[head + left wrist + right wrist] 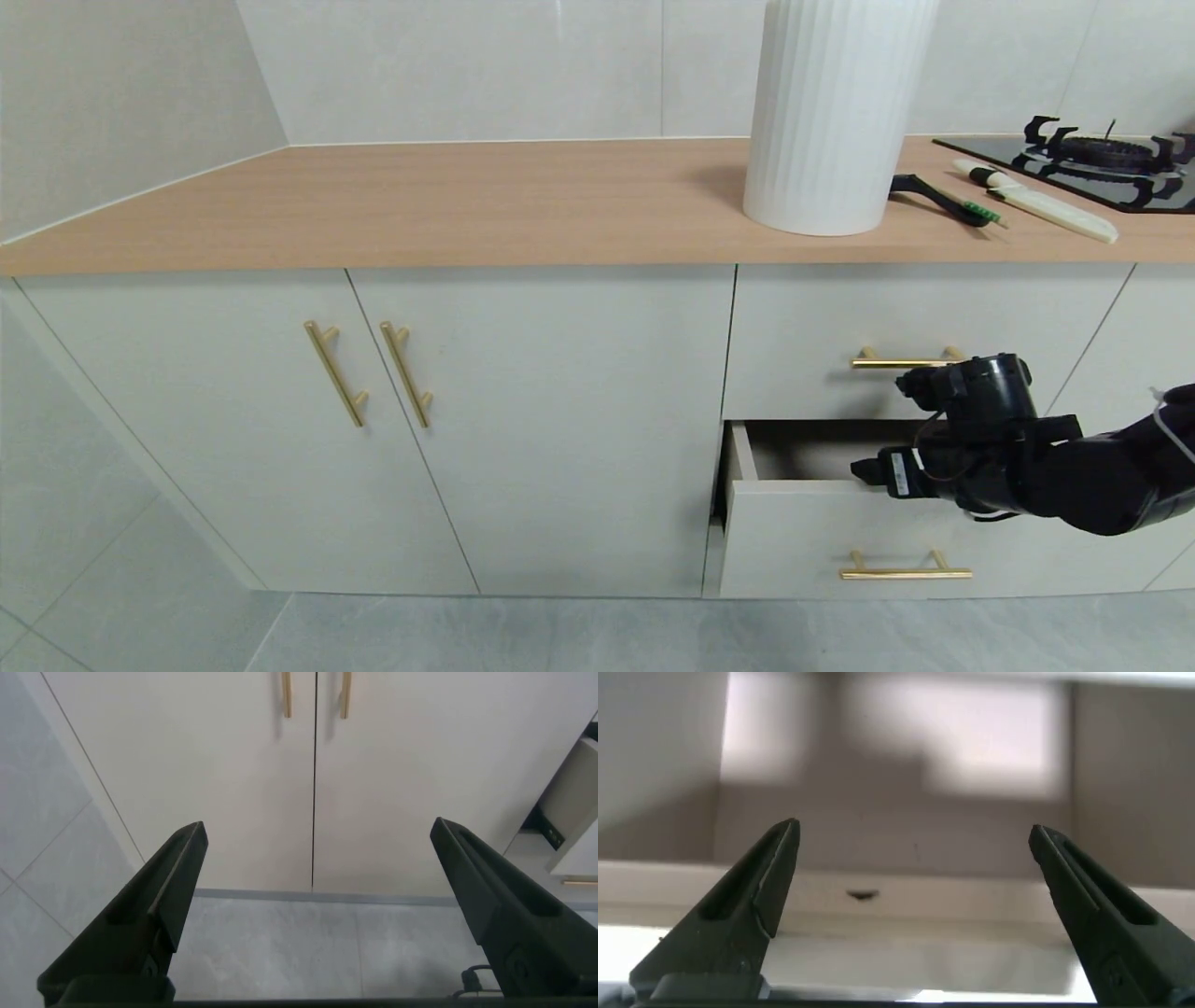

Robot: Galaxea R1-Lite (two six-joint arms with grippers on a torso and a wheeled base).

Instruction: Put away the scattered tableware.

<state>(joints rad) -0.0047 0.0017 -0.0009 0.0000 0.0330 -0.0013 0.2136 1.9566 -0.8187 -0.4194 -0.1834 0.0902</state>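
Black right claw open and empty at the pulled-out drawer's mouth; left claw open, facing cabinet doors; white knife and black-handled tool lie on table.

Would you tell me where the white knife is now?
Head view: the knife lies far right on the counter, between the black tool and the stove.

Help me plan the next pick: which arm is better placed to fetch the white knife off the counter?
Probably right. The right gripper hangs open at the open drawer, below the right end of the counter where the white knife lies. The left gripper faces the cabinet doors, farther left.
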